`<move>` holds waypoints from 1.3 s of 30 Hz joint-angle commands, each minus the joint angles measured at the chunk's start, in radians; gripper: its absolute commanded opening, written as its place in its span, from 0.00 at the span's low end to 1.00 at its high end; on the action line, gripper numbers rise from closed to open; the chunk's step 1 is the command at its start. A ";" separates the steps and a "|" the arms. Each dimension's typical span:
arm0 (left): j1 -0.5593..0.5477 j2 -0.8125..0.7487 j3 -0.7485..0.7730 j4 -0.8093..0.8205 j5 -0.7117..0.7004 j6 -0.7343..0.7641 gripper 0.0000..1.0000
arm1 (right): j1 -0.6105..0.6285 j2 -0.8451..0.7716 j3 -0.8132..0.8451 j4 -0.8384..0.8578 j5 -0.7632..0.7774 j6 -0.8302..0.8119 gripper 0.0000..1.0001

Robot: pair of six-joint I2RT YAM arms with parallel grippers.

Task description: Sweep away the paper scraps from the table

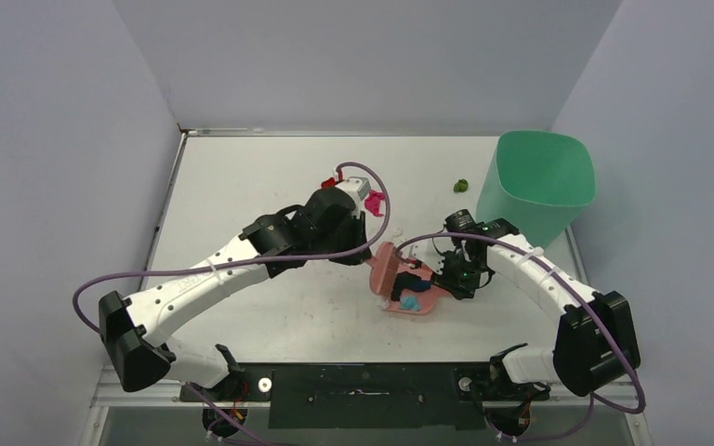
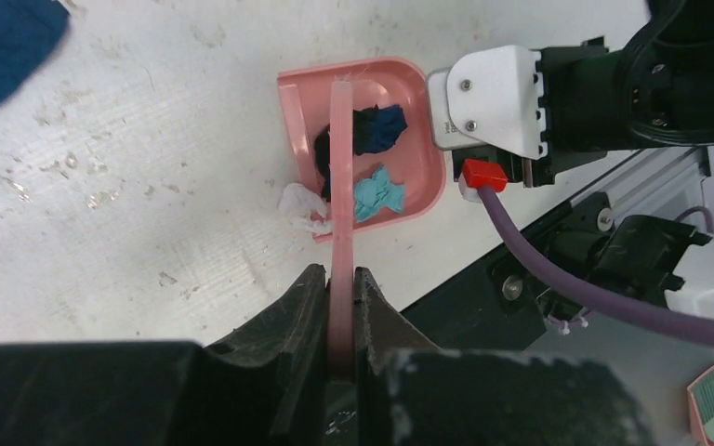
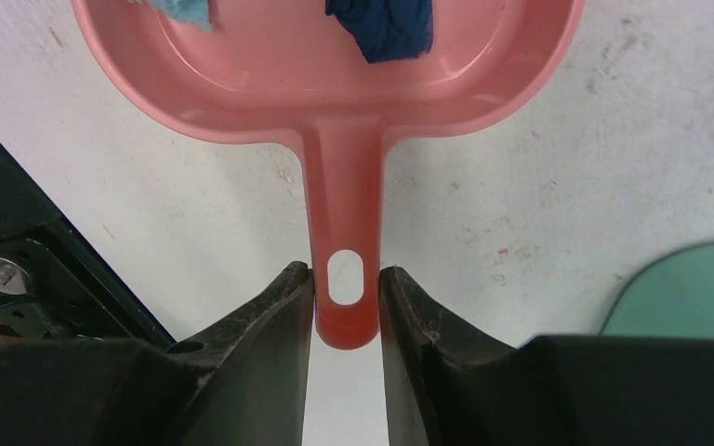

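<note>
My left gripper (image 2: 341, 279) is shut on the pink brush (image 2: 342, 186), whose head stands at the mouth of the pink dustpan (image 2: 409, 88). My right gripper (image 3: 346, 288) is shut on the dustpan's handle (image 3: 346, 232). A dark blue scrap (image 2: 376, 128) and a cyan scrap (image 2: 376, 193) lie in the pan. A white scrap (image 2: 299, 204) sits at its lip. Another dark blue scrap (image 2: 0, 42) lies on the table (image 1: 242, 177). Red (image 1: 328, 183), magenta (image 1: 374, 206) and green (image 1: 461, 185) scraps lie farther back. In the top view the left gripper (image 1: 372, 253) and right gripper (image 1: 442, 283) flank the pan (image 1: 418, 311).
A green bin (image 1: 539, 181) stands at the back right, close behind the right arm; its edge shows in the right wrist view (image 3: 688, 288). The black base plate (image 1: 363, 390) runs along the near edge. Purple cables loop off both arms.
</note>
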 commanded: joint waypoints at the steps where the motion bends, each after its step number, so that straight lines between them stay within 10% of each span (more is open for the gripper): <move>1: 0.014 -0.044 0.140 -0.051 -0.086 0.063 0.00 | -0.061 -0.096 0.005 -0.021 -0.073 -0.048 0.09; 21: 0.317 0.429 0.572 -0.436 -0.677 0.534 0.00 | -0.069 -0.153 0.000 -0.164 0.022 -0.025 0.08; 30: 0.417 0.624 0.644 -0.431 -0.608 0.682 0.00 | -0.030 -0.145 -0.002 -0.152 0.033 0.046 0.08; 39: 0.417 0.596 0.564 -0.385 -0.246 0.578 0.00 | 0.021 -0.113 -0.022 -0.119 0.072 0.113 0.08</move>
